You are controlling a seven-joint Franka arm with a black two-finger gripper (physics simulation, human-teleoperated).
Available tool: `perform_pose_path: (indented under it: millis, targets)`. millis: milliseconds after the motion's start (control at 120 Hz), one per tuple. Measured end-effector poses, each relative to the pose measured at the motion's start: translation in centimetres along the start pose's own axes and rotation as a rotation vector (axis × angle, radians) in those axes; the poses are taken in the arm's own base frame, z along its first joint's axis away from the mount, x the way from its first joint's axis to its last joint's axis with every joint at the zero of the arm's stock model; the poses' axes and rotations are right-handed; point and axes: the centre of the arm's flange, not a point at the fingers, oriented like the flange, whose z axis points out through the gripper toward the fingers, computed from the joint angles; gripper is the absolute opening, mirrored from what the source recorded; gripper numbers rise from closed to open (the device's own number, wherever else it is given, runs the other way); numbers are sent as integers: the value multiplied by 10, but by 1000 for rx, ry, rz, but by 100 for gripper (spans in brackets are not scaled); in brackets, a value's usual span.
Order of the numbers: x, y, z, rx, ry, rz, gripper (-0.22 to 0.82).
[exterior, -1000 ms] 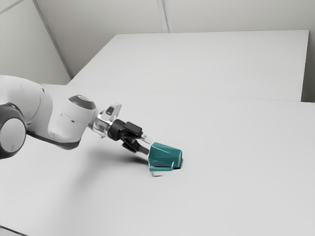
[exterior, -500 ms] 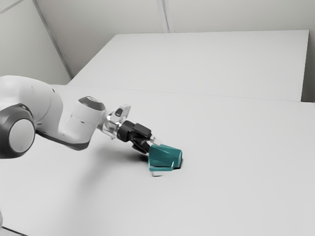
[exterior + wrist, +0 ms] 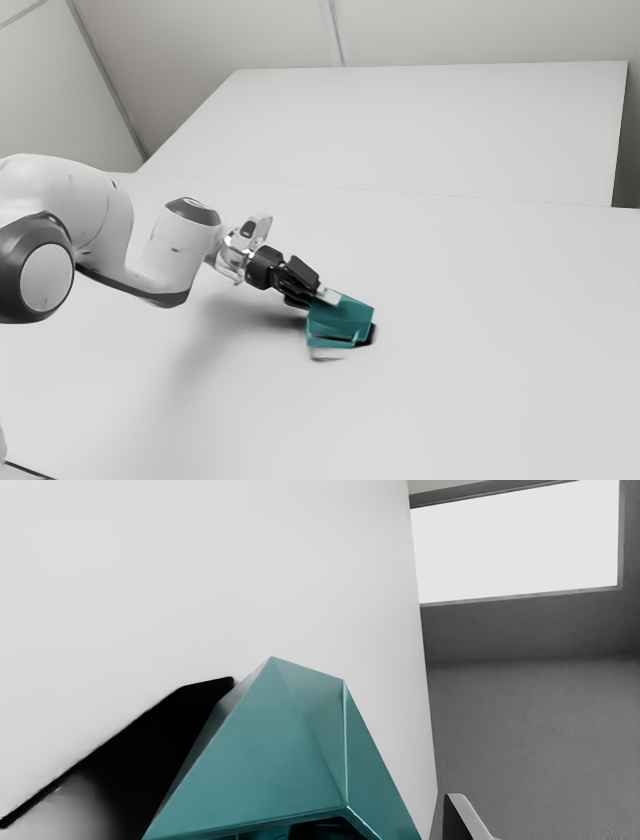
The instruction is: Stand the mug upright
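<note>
Mug (image 3: 342,320): one, tipped over | claw (image 3: 317,300): one, closed on mug's rim | table (image 3: 480,340): one

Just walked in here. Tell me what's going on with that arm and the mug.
A robot arm is reaching low over a pale table, with its black claw right at the open end of a teal mug. The mug is tipped over on its side, its mouth toward the claw, so it is not upright. The job is to stand it up; whether the claw has a firm hold on it, I can't tell from here.
</note>
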Motion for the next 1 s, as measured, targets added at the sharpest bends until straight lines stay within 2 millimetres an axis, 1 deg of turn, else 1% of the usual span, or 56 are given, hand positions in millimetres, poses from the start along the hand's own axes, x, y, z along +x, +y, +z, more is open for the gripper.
perform_pose_path:
  millis: [75, 200, 342, 442, 633, 708, 808, 892, 1000]
  targets:
    - [1, 3, 3, -1, -3, 6, -7]
    - [2, 11, 6, -4, -8, 24, -12]
    - [6, 30, 7, -2, -8, 64, -14]
    - [9, 49, 5, 9, -2, 99, -15]
    - [14, 81, -11, 103, 7, 153, -17]
    - [17, 89, -19, 163, 11, 168, -17]
    - [21, 98, -31, 264, 0, 191, -17]
    - [31, 109, -42, 363, -30, 221, -17]
    - [35, 123, -53, 501, -86, 251, -17]
